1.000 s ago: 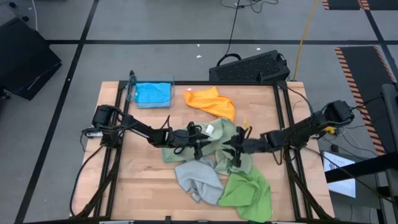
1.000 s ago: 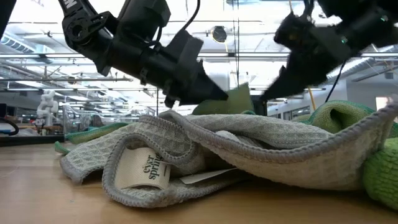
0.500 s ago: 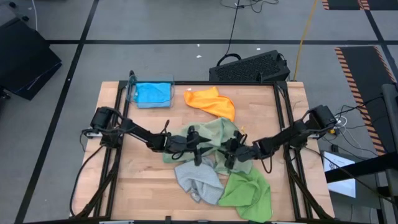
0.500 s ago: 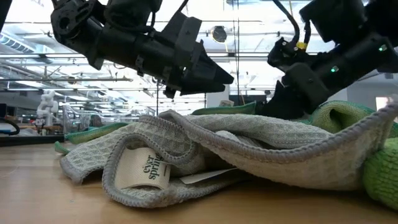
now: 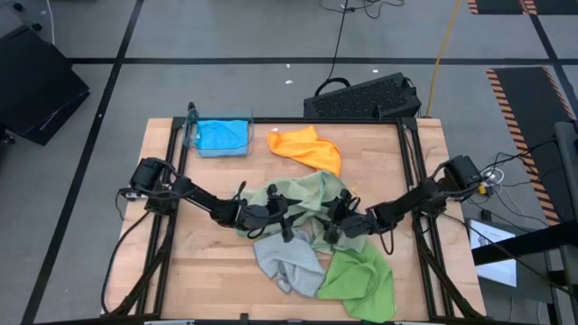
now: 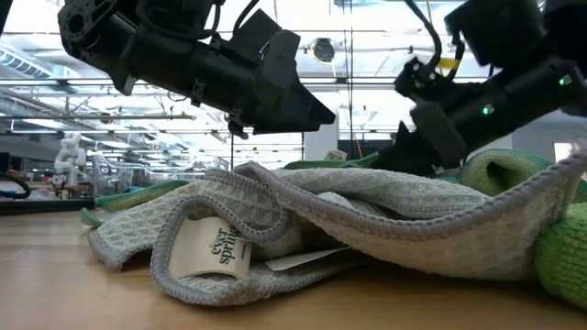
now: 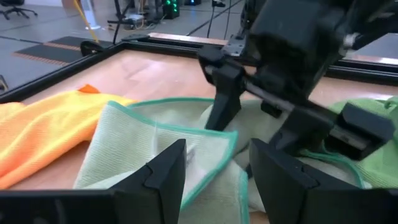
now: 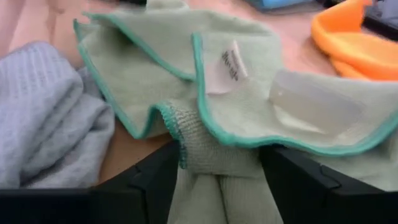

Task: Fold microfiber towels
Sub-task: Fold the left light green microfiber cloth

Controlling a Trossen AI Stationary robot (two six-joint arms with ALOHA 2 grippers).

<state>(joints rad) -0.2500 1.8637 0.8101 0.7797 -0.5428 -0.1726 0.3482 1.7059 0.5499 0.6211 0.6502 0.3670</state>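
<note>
Two pale sage green towels (image 5: 307, 194) lie crumpled and overlapping at the table's middle, a white label (image 8: 229, 65) showing on one. My left gripper (image 5: 287, 218) hovers open just above their left part (image 7: 155, 149). My right gripper (image 5: 336, 226) is open and low at their right side, a bunched fold (image 8: 208, 165) between its fingers. Toward the near edge lie a grey towel (image 5: 284, 257) and a bright green towel (image 5: 361, 275). An orange towel (image 5: 307, 149) lies at the far middle. A blue towel (image 5: 221, 135) sits in a clear bin. My right gripper's open fingers (image 8: 146, 180) stand on either side of a bunched fold of a sage towel (image 8: 208, 165), coming at it slanting down from the table's right. I cannot tell whether they touch it. The towel lies slack on the pile.
The clear bin (image 5: 191, 126) stands at the far left corner. A black frame rail (image 5: 411, 181) runs around the table. A black keyboard-like case (image 5: 361, 97) lies beyond the far edge. Bare wood shows at the near left (image 5: 208, 271).
A sage towel corner that was held up between the two grippers has fallen onto the pile, and the towel now lies flatter. My left gripper has let go and swung a little toward the near edge. My right gripper has sunk down to the pile and tipped further downward.
</note>
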